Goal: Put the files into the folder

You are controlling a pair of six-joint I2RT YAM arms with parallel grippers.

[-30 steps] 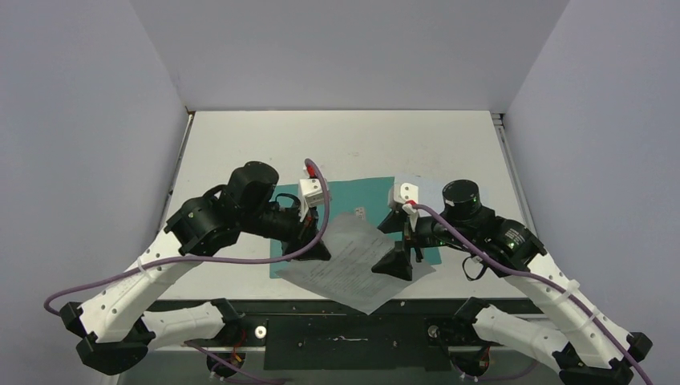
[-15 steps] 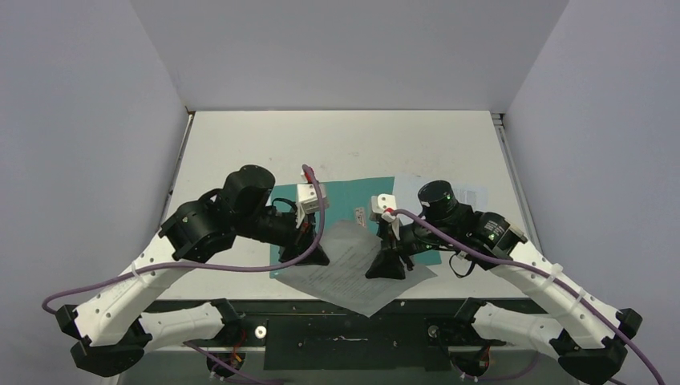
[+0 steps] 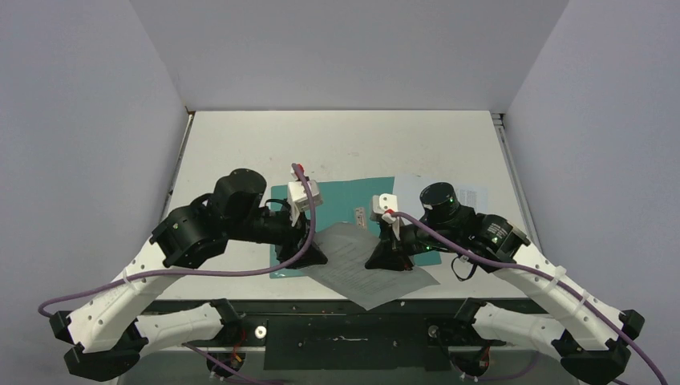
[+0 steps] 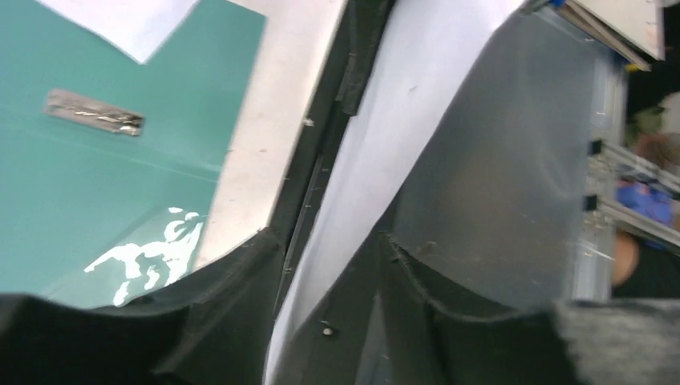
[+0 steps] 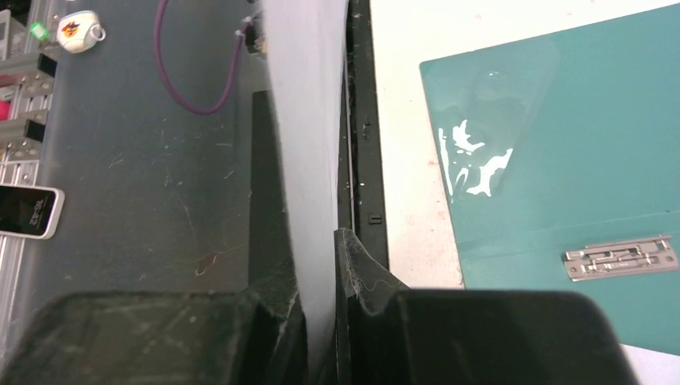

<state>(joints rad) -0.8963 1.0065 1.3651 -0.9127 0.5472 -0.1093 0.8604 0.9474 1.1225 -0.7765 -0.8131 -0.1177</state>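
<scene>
Teal folder (image 3: 341,200) lies open and flat on the table (image 3: 337,144), its metal clip (image 3: 360,216) showing. The paper sheets (image 3: 346,274) are lifted and tilted over the folder's near edge and the table's front edge. The right fingers (image 5: 361,273) are clenched on the sheets' right side. The left fingers (image 4: 224,305) stand parted, released, with the sheets' left edge passing between them.

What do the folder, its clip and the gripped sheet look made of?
Folder: probably thin teal plastic with a clear, glossy corner pocket, going by the white glare patches. Fastener clip: silvery and shiny, likely metal. Paper sheet: matte white paper, thin enough to bow where it is lifted.
</scene>
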